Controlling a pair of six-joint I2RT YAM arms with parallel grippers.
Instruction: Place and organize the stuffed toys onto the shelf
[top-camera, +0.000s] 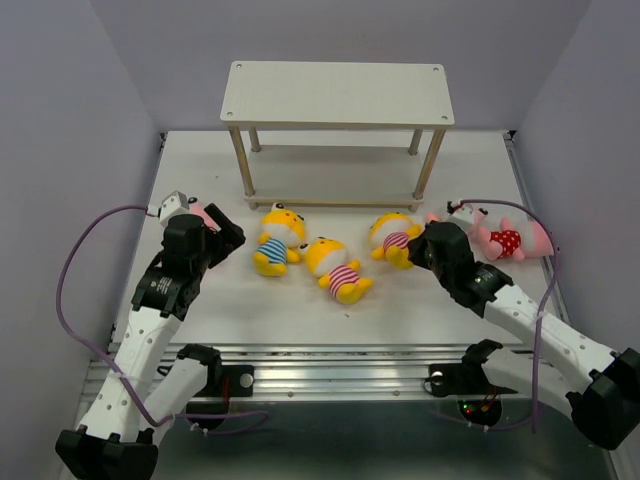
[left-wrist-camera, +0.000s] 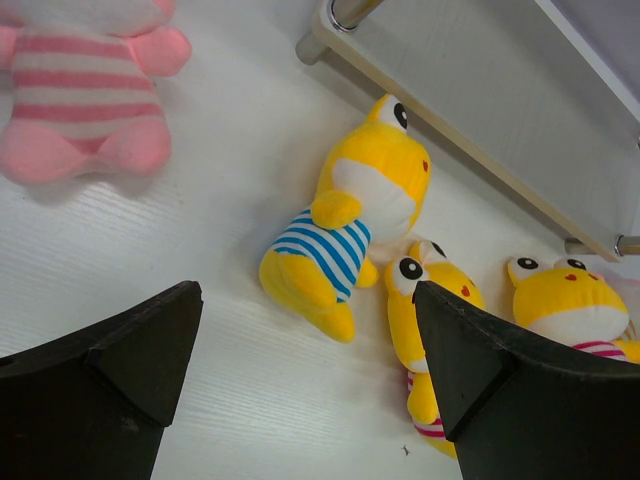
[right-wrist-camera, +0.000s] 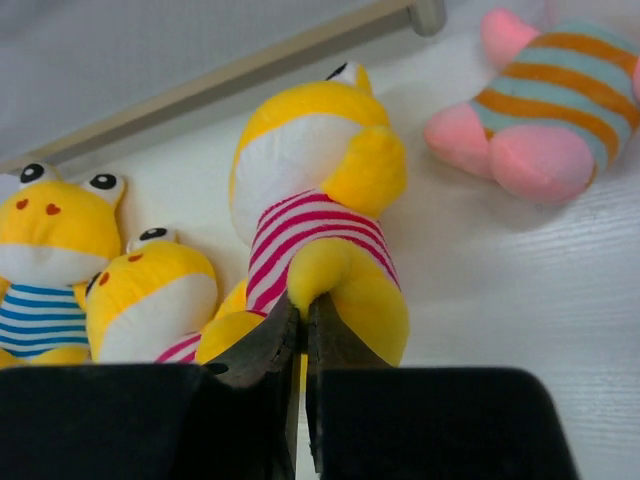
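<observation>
Right gripper (right-wrist-camera: 300, 305) pinching leg of pink-striped yellow toy (right-wrist-camera: 315, 215), left gripper (left-wrist-camera: 305, 300) splayed

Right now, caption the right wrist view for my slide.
Right gripper shut on the leg of a yellow toy in pink stripes, shelf behind.

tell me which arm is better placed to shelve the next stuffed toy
Right. The right gripper is shut on a leg of the yellow plush toy in the pink-striped outfit, just in front of the cream two-tier shelf. The left gripper hangs open and empty.
</observation>
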